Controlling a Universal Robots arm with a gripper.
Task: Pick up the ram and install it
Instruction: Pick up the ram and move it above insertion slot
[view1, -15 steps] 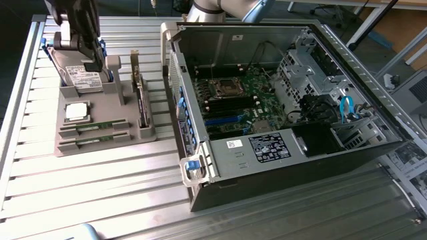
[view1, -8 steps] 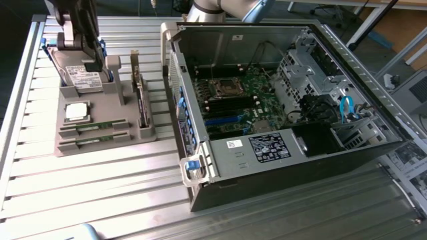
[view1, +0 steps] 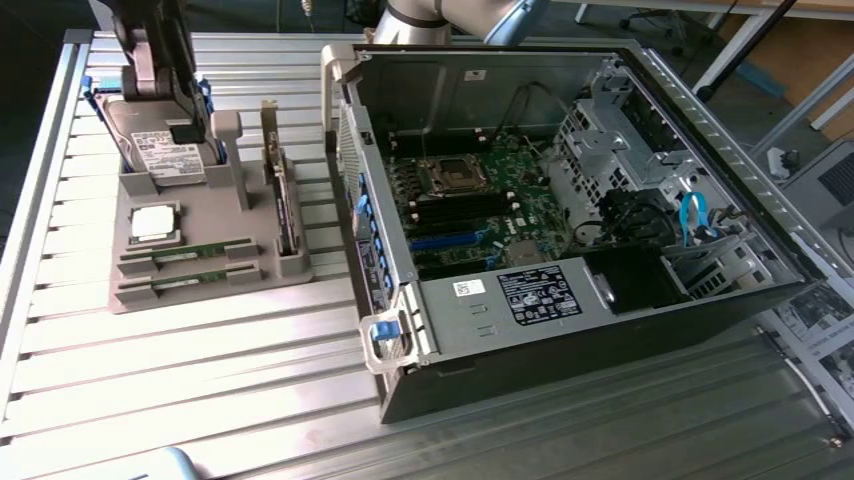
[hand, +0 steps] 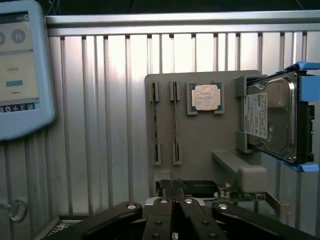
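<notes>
The robot's black metal hand (hand: 172, 187), fingers pressed together and empty, hangs above a grey plastic parts holder (hand: 200, 145), where two narrow green ram sticks (hand: 175, 122) sit in slots, well apart from it.

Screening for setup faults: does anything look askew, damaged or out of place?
Nothing stands out: the ram sticks sit in slots of the holder, the processor lies flat in its recess, the hard drive stands in its cradle.

Open computer case (view1: 534, 395), hard drive (view1: 167, 155)
</notes>
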